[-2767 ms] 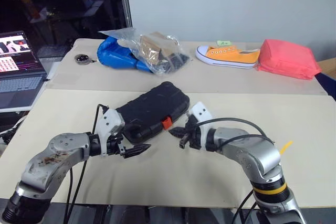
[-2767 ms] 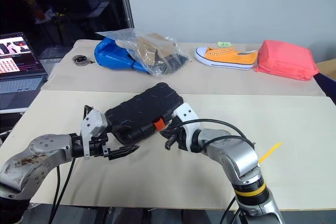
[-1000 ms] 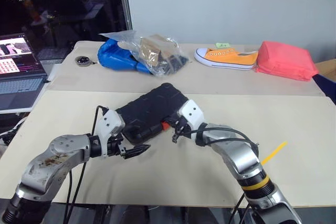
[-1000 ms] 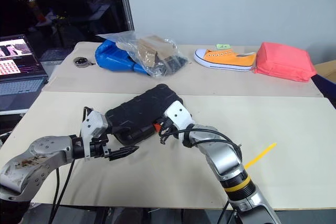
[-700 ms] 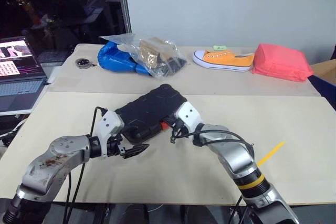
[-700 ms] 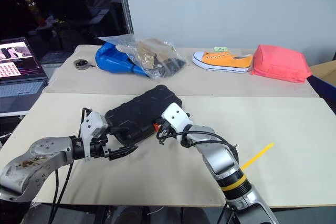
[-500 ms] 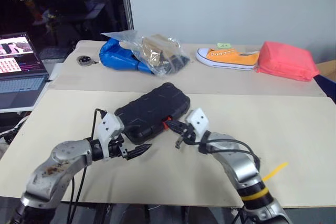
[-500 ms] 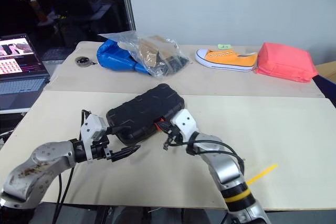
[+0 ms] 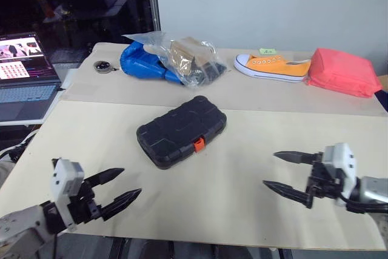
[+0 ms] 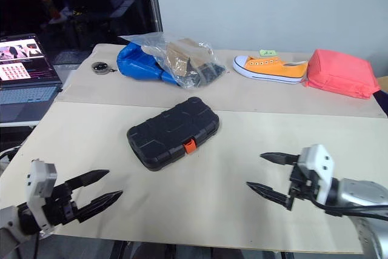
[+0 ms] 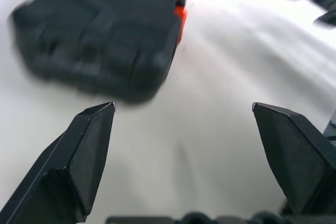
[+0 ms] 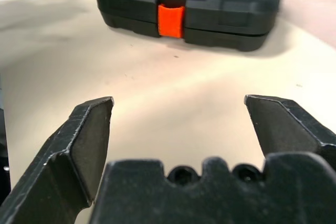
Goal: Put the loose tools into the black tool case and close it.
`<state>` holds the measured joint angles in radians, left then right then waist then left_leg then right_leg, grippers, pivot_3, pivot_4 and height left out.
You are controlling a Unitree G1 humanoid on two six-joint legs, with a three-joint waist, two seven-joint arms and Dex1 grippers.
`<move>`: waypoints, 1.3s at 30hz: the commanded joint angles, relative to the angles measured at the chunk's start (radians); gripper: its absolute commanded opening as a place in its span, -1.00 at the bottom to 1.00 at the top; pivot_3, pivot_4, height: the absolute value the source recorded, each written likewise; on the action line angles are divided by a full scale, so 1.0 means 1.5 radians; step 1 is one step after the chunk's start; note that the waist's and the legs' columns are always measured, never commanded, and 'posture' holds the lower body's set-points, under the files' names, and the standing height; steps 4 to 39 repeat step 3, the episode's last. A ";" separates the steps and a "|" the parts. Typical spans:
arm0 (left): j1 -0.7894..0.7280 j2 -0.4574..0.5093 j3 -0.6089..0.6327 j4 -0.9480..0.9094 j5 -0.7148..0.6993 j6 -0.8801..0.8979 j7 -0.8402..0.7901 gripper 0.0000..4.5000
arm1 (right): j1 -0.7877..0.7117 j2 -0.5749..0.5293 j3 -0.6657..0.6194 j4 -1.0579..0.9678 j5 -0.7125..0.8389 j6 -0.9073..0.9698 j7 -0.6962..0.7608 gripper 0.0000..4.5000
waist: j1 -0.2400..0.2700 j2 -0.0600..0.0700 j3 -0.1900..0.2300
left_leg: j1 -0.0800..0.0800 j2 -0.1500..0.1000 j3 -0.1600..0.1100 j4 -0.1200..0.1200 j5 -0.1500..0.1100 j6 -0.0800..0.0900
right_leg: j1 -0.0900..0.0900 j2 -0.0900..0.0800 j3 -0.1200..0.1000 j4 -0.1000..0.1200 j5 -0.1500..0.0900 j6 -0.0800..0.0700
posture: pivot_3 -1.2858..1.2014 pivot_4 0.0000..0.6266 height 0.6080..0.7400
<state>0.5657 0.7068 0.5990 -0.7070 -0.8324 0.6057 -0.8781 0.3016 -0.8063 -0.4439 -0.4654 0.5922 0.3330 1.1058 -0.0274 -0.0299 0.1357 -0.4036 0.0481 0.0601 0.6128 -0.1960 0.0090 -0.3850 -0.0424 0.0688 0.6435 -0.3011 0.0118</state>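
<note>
Right eye view: the black tool case [image 10: 173,132] lies shut mid-table, its orange latch [image 10: 190,145] facing the near edge. It looks rigid, ribbed and fairly light; its long edges seem the best hold. The left gripper [image 10: 98,188] and right gripper [image 10: 270,174] hover near, well apart from it, both spread and empty.

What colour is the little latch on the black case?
Orange latch, clearest in the right wrist view.

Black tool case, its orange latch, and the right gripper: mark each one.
black tool case [image 9: 179,127]: left eye view, middle of the ribbed lid.
orange latch [image 12: 171,20]: right wrist view, face of the clasp.
right gripper [image 9: 282,171]: left eye view, midway between the fingertips.
</note>
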 commanded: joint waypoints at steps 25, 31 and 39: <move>0.002 -0.002 0.018 0.008 0.001 -0.027 -0.011 1.00 | 0.006 0.007 -0.025 0.053 -0.024 -0.076 0.017 0.98 | 0.007 0.001 0.001 | 0.001 0.000 0.001 0.000 0.000 0.000 | 0.000 0.000 0.000 0.000 0.000 0.000 | 0.03 -0.52 1.00; 0.002 -0.002 0.018 0.008 0.001 -0.027 -0.011 1.00 | 0.006 0.007 -0.025 0.053 -0.024 -0.076 0.017 0.98 | 0.007 0.001 0.001 | 0.001 0.000 0.001 0.000 0.000 0.000 | 0.000 0.000 0.000 0.000 0.000 0.000 | 0.03 -0.52 1.00; 0.002 -0.002 0.018 0.008 0.001 -0.027 -0.011 1.00 | 0.006 0.007 -0.025 0.053 -0.024 -0.076 0.017 0.98 | 0.007 0.001 0.001 | 0.001 0.000 0.001 0.000 0.000 0.000 | 0.000 0.000 0.000 0.000 0.000 0.000 | 0.03 -0.52 1.00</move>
